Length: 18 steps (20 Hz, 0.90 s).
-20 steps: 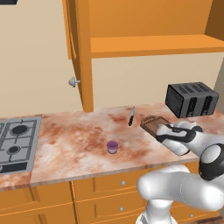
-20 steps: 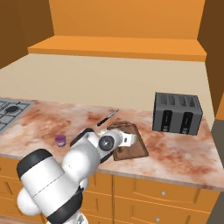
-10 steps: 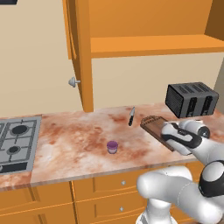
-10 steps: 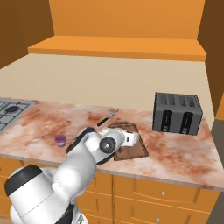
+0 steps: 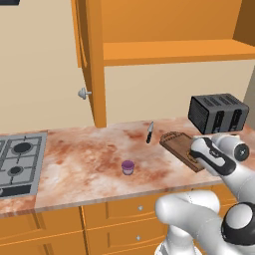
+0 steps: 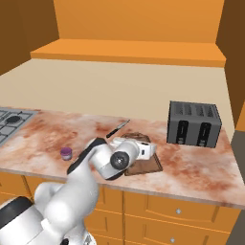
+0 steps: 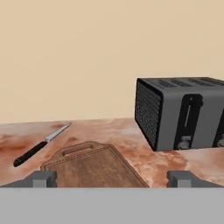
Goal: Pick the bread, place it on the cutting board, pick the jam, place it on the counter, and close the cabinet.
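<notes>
My gripper (image 7: 113,180) is open, its two fingertips (image 7: 41,178) wide apart and low over the near end of the dark-brown cutting board (image 7: 89,164). From the base, the hand (image 5: 197,149) hangs over the cutting board (image 5: 175,143) on the right of the counter (image 5: 84,164). The bread is hidden from view. The purple jam (image 5: 128,167) jar stands alone on the counter, left of the board, also seen as the jam (image 6: 66,153). The orange cabinet (image 5: 92,60) door stands open above, edge-on, with its silver knob (image 5: 84,93).
A dark-grey toaster (image 5: 217,113) stands behind the board at the right, large in the hand view as the toaster (image 7: 183,113). A black-handled knife (image 5: 150,132) lies near the back wall. A grey gas hob (image 5: 17,159) sits at the far left.
The arm's elbow has swung down and to the left while the hand stayed low over the cutting board. The jam, knife and toaster have not moved.
</notes>
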Tool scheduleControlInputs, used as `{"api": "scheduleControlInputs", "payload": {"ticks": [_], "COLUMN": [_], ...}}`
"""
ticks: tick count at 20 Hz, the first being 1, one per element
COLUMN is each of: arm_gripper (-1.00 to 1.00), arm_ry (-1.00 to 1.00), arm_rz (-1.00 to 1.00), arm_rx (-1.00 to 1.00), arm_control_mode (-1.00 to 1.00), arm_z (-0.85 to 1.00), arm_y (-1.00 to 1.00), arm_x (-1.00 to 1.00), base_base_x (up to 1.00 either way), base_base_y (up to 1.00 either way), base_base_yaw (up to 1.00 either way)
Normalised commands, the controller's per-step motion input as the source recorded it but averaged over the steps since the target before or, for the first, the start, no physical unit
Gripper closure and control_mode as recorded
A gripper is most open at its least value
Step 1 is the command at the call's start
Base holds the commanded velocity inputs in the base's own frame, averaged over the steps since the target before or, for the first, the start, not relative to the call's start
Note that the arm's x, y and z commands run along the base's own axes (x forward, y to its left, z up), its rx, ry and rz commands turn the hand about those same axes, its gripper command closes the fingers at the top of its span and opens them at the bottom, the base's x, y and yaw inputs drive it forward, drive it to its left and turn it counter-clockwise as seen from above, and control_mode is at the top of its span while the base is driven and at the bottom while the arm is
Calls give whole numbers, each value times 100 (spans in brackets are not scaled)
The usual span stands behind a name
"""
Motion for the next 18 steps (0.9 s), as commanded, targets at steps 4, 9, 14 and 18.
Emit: {"api": "scheduleControlInputs", "payload": {"ticks": [4, 9, 14, 18], "arm_gripper": [-100, -100, -100, -100], "arm_ry": [-5, -6, -7, -8], "arm_rz": [0, 0, 0, 0], "arm_rx": [0, 0, 0, 0], "arm_control_mode": [-100, -100, -100, -100], "arm_z": [20, 18, 19, 24], "arm_y": [-13, -9, -13, -24], "arm_x": [-26, -26, -24, -19], "base_base_x": [0, 0, 0, 0], "base_base_y": [0, 0, 0, 0], "base_base_yaw": [0, 0, 0, 0]}}
